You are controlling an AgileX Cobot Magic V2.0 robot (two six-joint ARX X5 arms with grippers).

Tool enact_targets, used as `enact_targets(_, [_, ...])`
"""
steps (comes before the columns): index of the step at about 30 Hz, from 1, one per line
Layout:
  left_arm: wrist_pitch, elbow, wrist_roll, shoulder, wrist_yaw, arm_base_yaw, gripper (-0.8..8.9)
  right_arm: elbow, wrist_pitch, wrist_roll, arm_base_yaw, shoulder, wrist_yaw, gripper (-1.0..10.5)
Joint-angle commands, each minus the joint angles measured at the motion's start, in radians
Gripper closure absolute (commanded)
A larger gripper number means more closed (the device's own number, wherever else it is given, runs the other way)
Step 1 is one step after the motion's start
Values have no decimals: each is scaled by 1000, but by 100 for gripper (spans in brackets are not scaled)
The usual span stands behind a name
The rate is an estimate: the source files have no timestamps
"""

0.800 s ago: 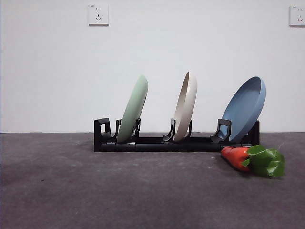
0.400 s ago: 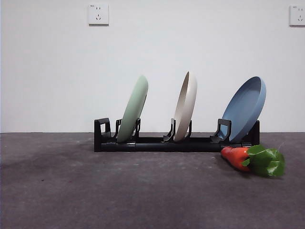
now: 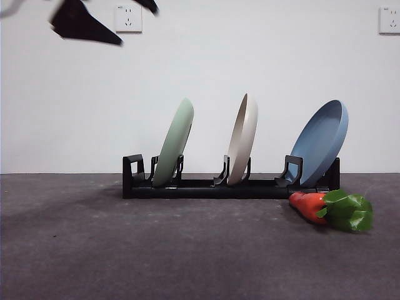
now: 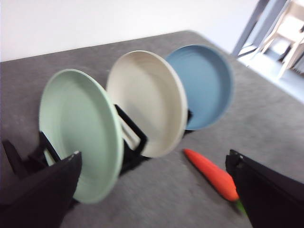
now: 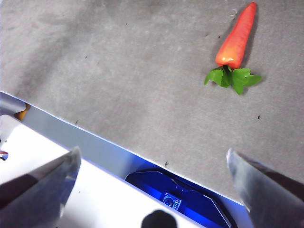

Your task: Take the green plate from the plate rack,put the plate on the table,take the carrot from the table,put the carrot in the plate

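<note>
left tool [image 4: 154, 190]: jaws were spread wide with nothing between them, up in the air and pointed at the rack. In the front view it was just a blurry dark shape at the top left corner, well above everything.

right tool [image 5: 152, 185]: also spread wide and holding nothing, parked over the near edge of the surface, well away from the rack.

green plate [image 3: 174, 142]: sat in the plate rack [image 3: 206, 186], tilted, standing on edge in an end slot. It was the plate closest to the left tool, ahead of it and a bit toward its left jaw.

cream-white plate [image 3: 243, 139]: middle slot, standing on edge right beside the green one, further from the left tool.

blue plate [image 3: 320, 142]: far end slot, leaning the most, furthest plate from the left tool.

carrot [image 3: 331, 209]: lay on its side on the surface [image 3: 125, 250], just beside the blue-plate end of the rack, leafy top pointing away from it. Ahead of the left tool's right jaw, and well ahead of the right tool.

in the way: the cream plate sat close beside the green one, only a narrow gap between them.

background: one wall socket [image 3: 129, 19] up behind the left tool, another far off at the top right.
</note>
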Motion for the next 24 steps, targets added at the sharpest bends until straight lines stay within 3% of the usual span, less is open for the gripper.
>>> enact_targets(1, [13,69,55,109,-45,-25,256,2,6,3,2,0,0,288])
enact_targets(14, [186,179,80,380,-198,-88,257,2,6,8,2,0,0,289])
enact_targets(24, [239,179,79,465,-200,-96,287,2,6,11,2,0,0,289])
